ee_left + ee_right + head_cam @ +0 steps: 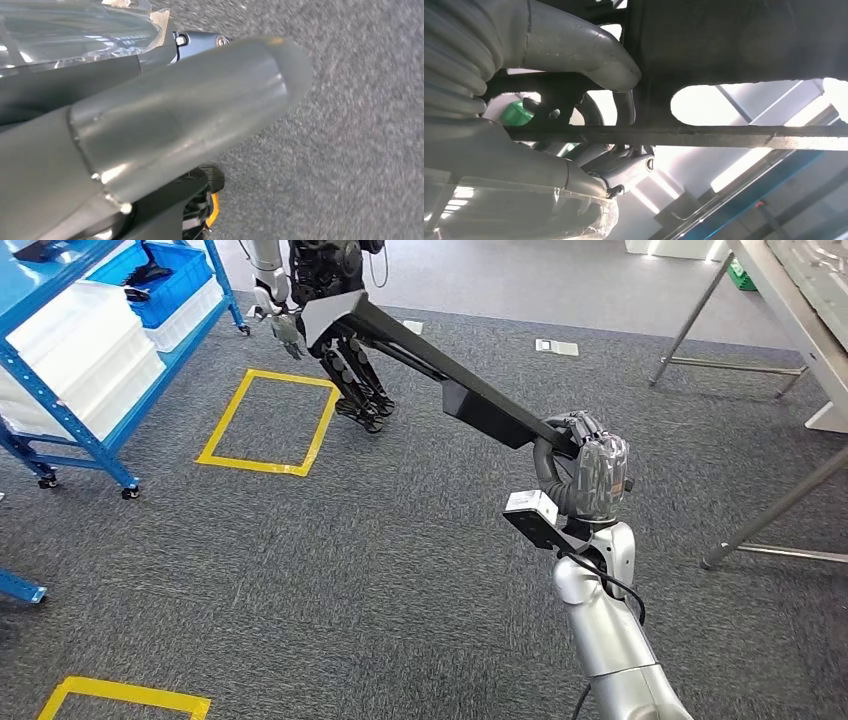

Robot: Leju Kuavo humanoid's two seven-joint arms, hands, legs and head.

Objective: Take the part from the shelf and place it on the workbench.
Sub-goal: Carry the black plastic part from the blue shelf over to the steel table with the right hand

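Head view has my right hand (588,468) with fingers wrapped round one end of the long black part (440,370), its other end pointing away from the counter (800,300); I cannot tell how my left fingers lie.

Shelf (70,350) far left; workbench (800,300) far right.

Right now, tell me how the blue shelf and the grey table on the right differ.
1. The blue shelf rolls on small castors; the grey table stands on straight legs.
2. The shelf holds white bins; what is on the table is unclear.
3. The shelf stands left of the right hand gripping the long black part; the table stands right.
Both stand on grey carpet.
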